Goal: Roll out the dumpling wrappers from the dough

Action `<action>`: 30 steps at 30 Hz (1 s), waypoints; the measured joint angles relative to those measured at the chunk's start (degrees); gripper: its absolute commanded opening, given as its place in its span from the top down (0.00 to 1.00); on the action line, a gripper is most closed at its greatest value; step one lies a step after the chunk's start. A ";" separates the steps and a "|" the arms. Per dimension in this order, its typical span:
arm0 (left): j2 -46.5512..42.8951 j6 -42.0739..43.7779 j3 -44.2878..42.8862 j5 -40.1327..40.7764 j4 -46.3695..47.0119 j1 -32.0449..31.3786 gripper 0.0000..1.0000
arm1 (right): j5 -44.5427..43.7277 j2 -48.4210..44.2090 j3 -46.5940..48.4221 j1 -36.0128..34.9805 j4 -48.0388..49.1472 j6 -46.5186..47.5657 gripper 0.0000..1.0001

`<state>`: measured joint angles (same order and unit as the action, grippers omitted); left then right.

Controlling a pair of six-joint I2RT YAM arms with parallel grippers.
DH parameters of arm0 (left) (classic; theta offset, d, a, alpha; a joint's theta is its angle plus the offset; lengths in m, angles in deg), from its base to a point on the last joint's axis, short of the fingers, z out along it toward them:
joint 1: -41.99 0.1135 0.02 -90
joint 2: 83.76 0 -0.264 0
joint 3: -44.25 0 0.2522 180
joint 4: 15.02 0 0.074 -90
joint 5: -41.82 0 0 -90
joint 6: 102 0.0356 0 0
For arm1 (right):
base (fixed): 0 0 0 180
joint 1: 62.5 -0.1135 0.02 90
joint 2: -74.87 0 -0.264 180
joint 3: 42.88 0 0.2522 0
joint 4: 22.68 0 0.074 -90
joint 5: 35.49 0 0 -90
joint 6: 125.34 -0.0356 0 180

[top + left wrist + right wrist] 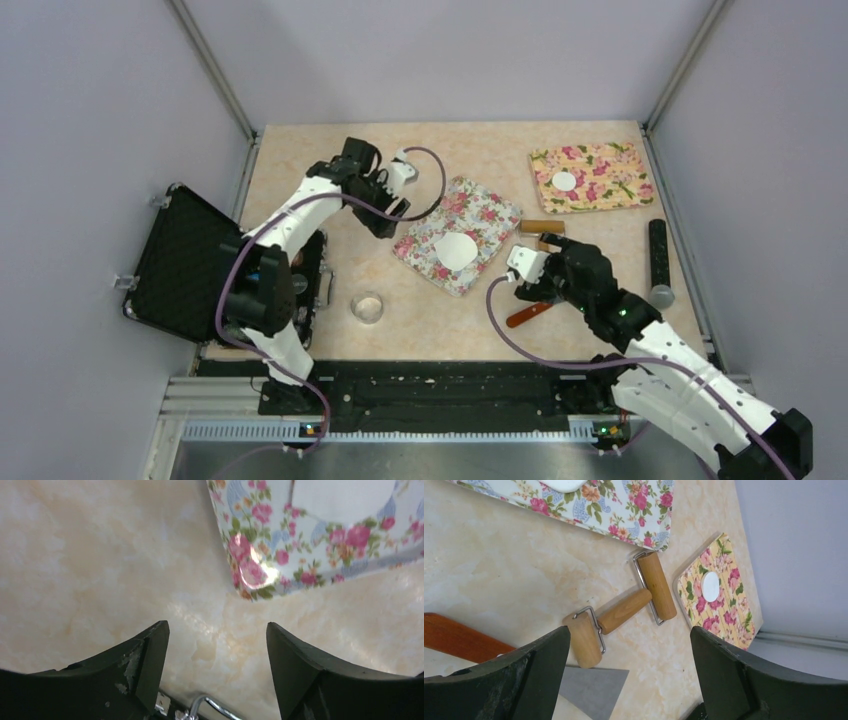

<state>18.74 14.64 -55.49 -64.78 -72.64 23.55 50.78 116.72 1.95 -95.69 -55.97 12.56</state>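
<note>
Top view shows a flat, round, white wrapper [455, 249] on the near mat [485, 212]. A smaller, thicker white dough [565, 181] lump sits on the yellow mat [612, 186]. The left gripper [217, 630] and right gripper [630, 632] gape wide, holding nothing.

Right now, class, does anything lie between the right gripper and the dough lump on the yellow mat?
Yes. The wooden roller lies flat between the right gripper and the yellow mat holding the dough lump. Nothing else visible intervenes.
</note>
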 measured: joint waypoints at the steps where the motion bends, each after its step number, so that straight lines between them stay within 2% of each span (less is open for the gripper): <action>1: -1.60 0.90 2.19 0.33 -0.39 0.00 0.30 | 0.04 -0.94 -1.25 0.00 1.29 -0.24 0.10; 4: -5.35 3.48 10.54 2.40 -1.97 -0.02 0.38 | -0.28 -2.49 -5.14 0.00 4.15 -0.46 0.10; 9: -5.75 4.94 18.23 4.63 -4.33 0.81 0.45 | 0.20 -2.32 -7.56 0.00 4.57 -0.46 0.11; 14: -6.67 5.31 18.91 3.80 -5.79 1.55 0.47 | 0.59 -2.32 -7.56 0.00 5.14 -0.50 0.12; 22: -12.85 6.80 20.83 1.38 -7.96 1.81 0.48 | 1.09 -2.29 -7.56 0.00 5.14 -0.59 0.12; 30: -12.96 7.89 24.76 1.90 -9.18 1.86 0.54 | 1.05 -1.84 -7.56 0.00 5.14 -0.59 0.12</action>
<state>5.78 22.53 -30.72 -62.88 -81.82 25.41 51.83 114.88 -5.61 -95.69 -50.83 11.97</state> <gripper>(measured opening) 0.488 0.879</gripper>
